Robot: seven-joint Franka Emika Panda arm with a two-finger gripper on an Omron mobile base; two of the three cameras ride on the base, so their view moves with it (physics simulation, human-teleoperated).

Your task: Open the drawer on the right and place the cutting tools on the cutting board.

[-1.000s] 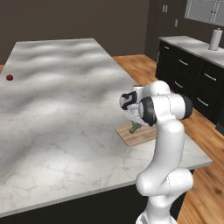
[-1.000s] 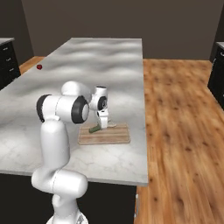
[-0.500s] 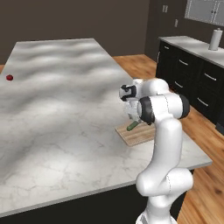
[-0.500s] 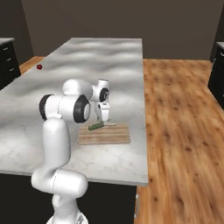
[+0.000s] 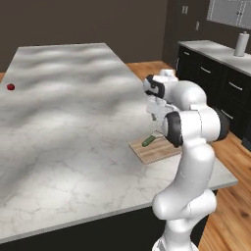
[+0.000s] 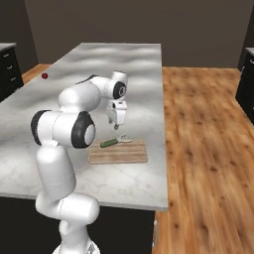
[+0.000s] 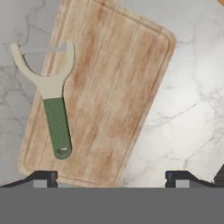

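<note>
Hand view: peeler lying on the board

I see the marble worktop [image 5: 73,127] carrying the cutting board [image 7: 113,87]. The green-handled peeler [image 7: 52,105] lies along one long edge, head overhanging. My fingers [image 7: 111,177] stand wide apart above, holding nothing.

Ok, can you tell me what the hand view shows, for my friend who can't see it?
A green-handled peeler lies on a wooden cutting board, near one long edge, its cream Y-shaped head sticking out over the marble counter. The robot's tool hangs open above, holding nothing.
</note>
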